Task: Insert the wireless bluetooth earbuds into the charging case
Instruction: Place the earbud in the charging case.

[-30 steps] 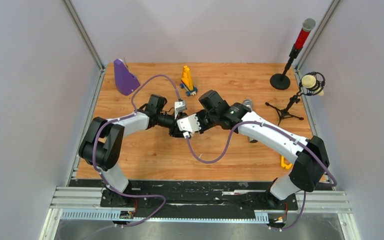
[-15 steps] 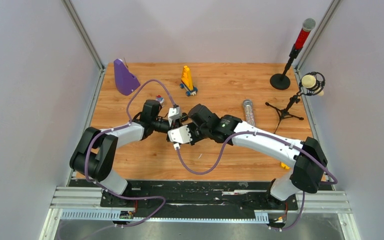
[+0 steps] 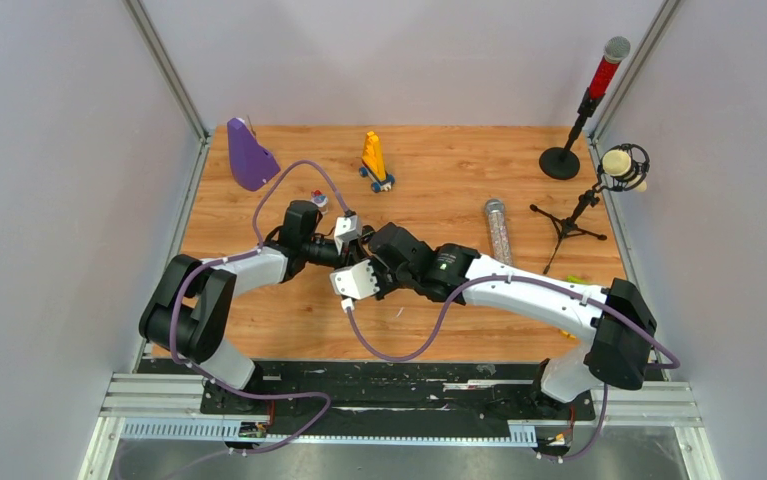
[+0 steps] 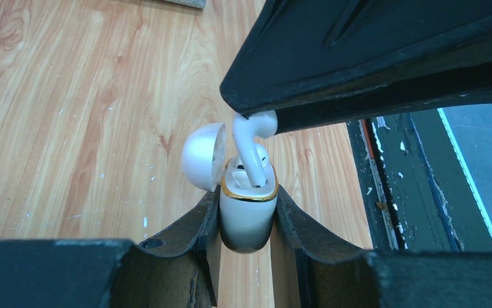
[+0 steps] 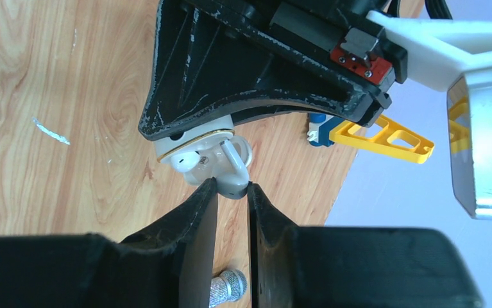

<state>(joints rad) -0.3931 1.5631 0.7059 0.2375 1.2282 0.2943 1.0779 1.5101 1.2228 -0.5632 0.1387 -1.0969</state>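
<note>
The white charging case (image 4: 248, 218) has a gold rim, and its lid (image 4: 203, 157) is swung open to the left. My left gripper (image 4: 247, 196) is shut on the case body and holds it above the wooden table. A white earbud (image 4: 249, 144) stands with its stem down in the case's mouth. My right gripper (image 5: 231, 186) is shut on that earbud's head (image 5: 235, 178), just over the case (image 5: 188, 151). In the top view the two grippers meet at mid-table, left (image 3: 344, 250) and right (image 3: 371, 270), and they hide the case and the bud.
A purple object (image 3: 250, 155) and a yellow toy (image 3: 375, 160) stand at the back. A glittery microphone (image 3: 497, 226) lies behind the right arm. A red microphone on a stand (image 3: 589, 100) and a cream one on a tripod (image 3: 623, 166) are at the far right. A white sliver (image 3: 396, 312) lies nearby.
Both grippers, still shut, have moved together to the left and toward the near edge. The glittery microphone that the right arm covered now shows.
</note>
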